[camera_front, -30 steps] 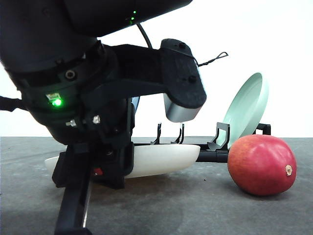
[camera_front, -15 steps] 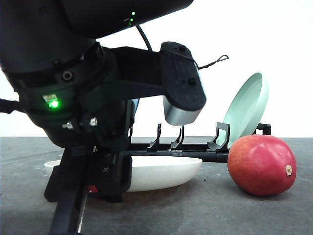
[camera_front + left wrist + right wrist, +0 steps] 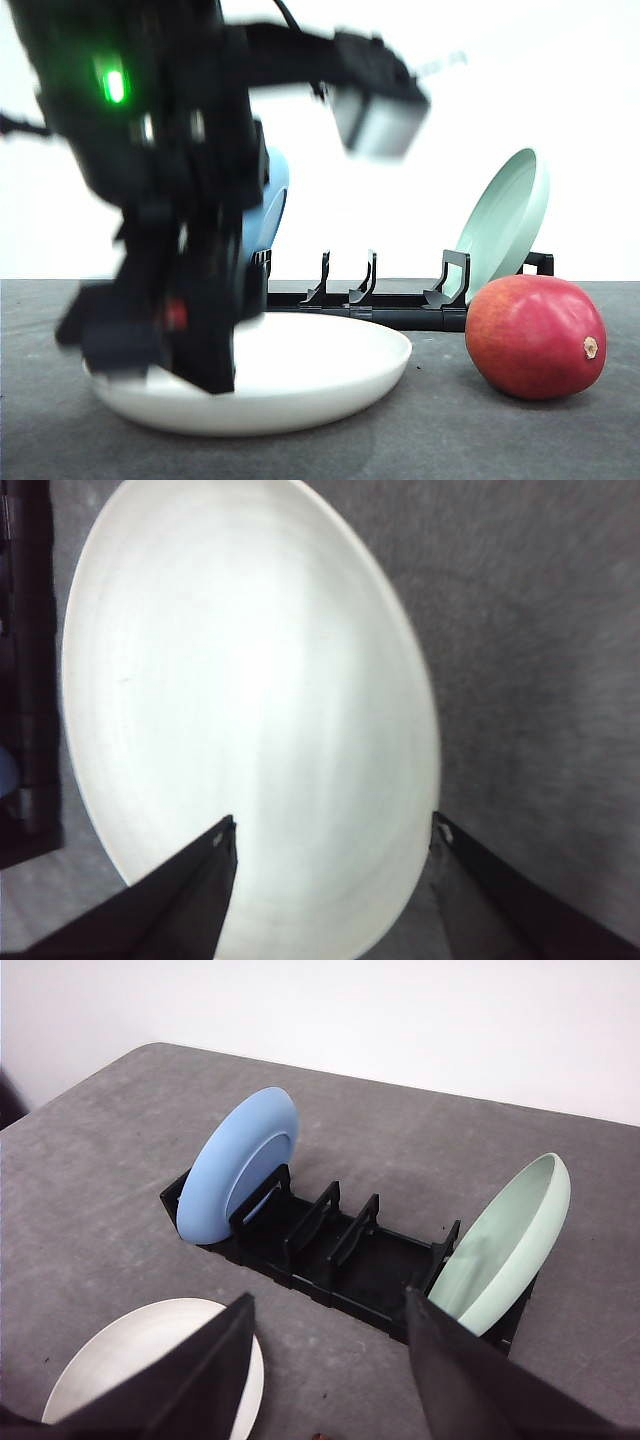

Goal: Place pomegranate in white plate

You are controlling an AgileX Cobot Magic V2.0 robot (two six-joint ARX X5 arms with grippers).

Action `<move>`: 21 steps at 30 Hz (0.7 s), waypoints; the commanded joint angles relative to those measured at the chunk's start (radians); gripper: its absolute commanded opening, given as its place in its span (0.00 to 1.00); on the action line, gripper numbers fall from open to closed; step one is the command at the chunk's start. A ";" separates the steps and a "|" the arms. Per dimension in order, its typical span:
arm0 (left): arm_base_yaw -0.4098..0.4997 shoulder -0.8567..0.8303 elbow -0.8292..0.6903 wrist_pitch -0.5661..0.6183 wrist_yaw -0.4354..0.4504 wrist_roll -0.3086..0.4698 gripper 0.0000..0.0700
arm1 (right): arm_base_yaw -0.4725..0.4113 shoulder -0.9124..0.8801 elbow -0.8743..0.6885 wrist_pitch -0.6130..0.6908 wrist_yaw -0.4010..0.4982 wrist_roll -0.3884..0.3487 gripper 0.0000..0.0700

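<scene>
The pomegranate [image 3: 535,337] lies on the grey table at the right, red with a small tan spot. Left of it the white plate [image 3: 300,375] rests flat on the table. My left arm [image 3: 160,200] is blurred with motion above the plate's left part. In the left wrist view my left gripper [image 3: 333,840] hangs open over the white plate [image 3: 250,680], with nothing between its fingers [image 3: 215,855]. My right gripper [image 3: 328,1330] is open and empty, high above the table, with the white plate [image 3: 150,1370] below it.
A black dish rack [image 3: 380,300] stands behind the plate. It holds an upright blue plate [image 3: 240,1165] and a leaning pale green plate [image 3: 505,222]. Bare table lies in front of the fruit and the plate.
The white plate went down from a raised hold to lying flat on the table. My left gripper has let go of it and the arm has risen quickly.
</scene>
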 commanded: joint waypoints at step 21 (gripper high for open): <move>0.516 -0.836 0.061 -0.045 0.430 -0.239 0.51 | 0.080 0.007 0.016 -0.051 0.000 0.007 0.45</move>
